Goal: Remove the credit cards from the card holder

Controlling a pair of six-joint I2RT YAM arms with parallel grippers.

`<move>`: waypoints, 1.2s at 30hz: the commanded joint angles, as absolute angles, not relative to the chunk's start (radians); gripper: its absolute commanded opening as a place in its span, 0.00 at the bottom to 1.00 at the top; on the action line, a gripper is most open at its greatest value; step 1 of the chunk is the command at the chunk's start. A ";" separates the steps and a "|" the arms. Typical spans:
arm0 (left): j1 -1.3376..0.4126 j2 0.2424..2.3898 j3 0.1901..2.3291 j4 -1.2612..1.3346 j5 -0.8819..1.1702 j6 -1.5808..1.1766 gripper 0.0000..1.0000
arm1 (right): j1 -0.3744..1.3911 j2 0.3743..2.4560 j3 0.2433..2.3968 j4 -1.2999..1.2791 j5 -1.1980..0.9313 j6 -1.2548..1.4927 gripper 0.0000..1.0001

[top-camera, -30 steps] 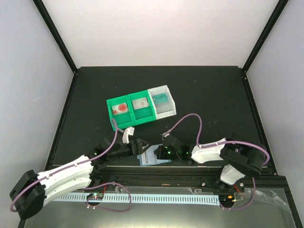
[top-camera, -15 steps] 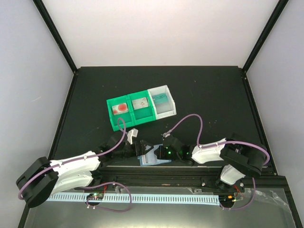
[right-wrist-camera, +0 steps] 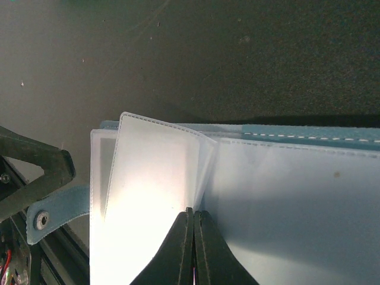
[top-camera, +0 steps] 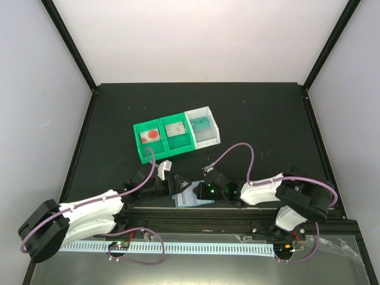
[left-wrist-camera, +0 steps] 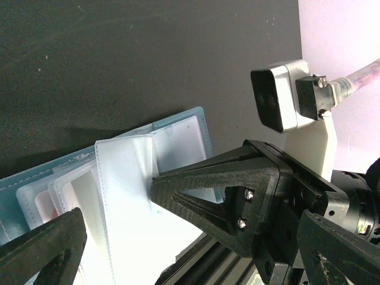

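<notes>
The light-blue card holder (top-camera: 196,199) lies open at the table's near edge, between my two grippers. My left gripper (top-camera: 176,186) is open; in the left wrist view (left-wrist-camera: 116,200) its fingers (left-wrist-camera: 214,190) stand on either side of a raised clear pocket leaf (left-wrist-camera: 127,178). A faint red patch (left-wrist-camera: 44,205) shows in a lower pocket. My right gripper (top-camera: 199,191) is shut on a clear pocket leaf (right-wrist-camera: 154,172) at its fold, as the right wrist view (right-wrist-camera: 193,212) shows. A teal card (top-camera: 200,124) lies in the white bin. A whitish card with red marks (top-camera: 151,135) lies in the left green bin.
Two joined green bins (top-camera: 144,155) and a white bin (top-camera: 211,138) stand behind the holder, mid-table. The middle green bin holds another pale card (top-camera: 176,129). The holder's snap tab (right-wrist-camera: 53,212) hangs over the black aluminium rail (top-camera: 196,217) at the near edge.
My left arm has reached right and forward, bringing its open gripper to the holder's left side. The right gripper has stayed shut at the holder.
</notes>
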State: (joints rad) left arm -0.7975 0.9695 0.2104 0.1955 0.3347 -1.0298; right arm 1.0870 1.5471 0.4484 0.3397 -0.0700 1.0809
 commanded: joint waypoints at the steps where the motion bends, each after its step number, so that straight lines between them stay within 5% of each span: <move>1: -0.790 0.956 0.228 0.173 0.318 -1.014 0.99 | 1.094 1.533 0.428 0.336 -0.053 1.088 0.04; 36: -0.790 1.043 0.242 0.255 0.359 -1.014 0.99 | 1.094 1.535 0.423 0.364 -0.066 1.095 0.04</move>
State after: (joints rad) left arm -0.7933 1.0309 0.2104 0.2081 0.3420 -1.0283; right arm 1.0870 1.5417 0.4385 0.3519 -0.0711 1.0840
